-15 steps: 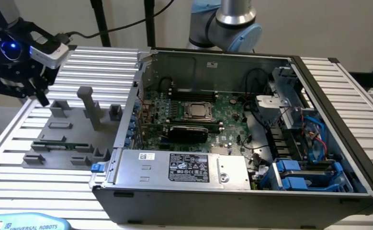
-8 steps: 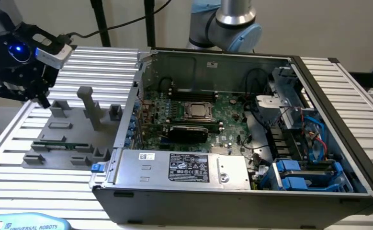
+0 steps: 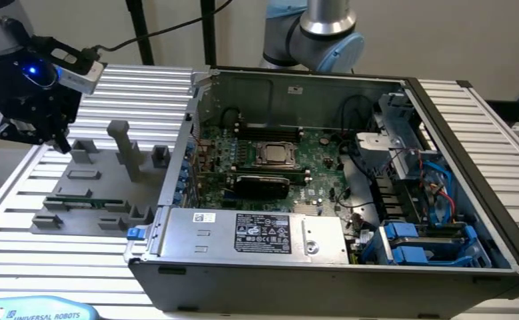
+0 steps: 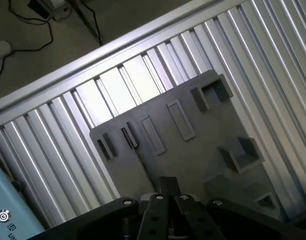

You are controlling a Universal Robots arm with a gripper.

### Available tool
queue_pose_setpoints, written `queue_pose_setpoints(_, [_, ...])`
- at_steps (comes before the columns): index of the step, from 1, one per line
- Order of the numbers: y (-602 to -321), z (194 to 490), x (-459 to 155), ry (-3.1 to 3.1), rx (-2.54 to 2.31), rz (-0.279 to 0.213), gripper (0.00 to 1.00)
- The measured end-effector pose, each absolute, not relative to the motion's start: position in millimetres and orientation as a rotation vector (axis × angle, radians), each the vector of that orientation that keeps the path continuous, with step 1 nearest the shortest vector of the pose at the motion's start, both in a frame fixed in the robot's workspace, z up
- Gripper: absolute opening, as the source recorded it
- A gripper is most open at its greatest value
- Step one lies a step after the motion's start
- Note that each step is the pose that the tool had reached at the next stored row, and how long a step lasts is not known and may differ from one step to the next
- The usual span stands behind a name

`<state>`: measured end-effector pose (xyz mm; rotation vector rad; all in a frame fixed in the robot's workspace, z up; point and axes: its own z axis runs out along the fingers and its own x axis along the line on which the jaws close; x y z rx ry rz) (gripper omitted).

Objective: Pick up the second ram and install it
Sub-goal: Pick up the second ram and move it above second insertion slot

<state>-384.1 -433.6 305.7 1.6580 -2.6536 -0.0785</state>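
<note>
Exterior view, second ram [image 3: 80, 199], apart from fingers [image 3: 62, 144]

At the exterior view's upper left, the gripper [image 3: 61, 141] is black, with a glowing blue light [image 3: 32, 69] and a pale camera box [image 3: 81, 73] trailing a black cable [image 3: 112, 45]. Silver screws [image 4: 127, 202] stud its body (wrist view). The arm joint [image 3: 326, 37] is silver, capped pale blue.

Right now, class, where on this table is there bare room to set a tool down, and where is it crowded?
Bare ribbed table lies in front of the grey fixture plate, toward the camera, and behind it beside the computer case. Crowded: the plate, with blocks, posts and the ram, and the case's inside.
</note>
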Motion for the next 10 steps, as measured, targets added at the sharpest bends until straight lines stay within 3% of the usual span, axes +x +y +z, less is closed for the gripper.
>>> queue_pose_setpoints(10, [-433.7, 300.1, -384.0, -2.487, 1.888, -0.078, 0.11])
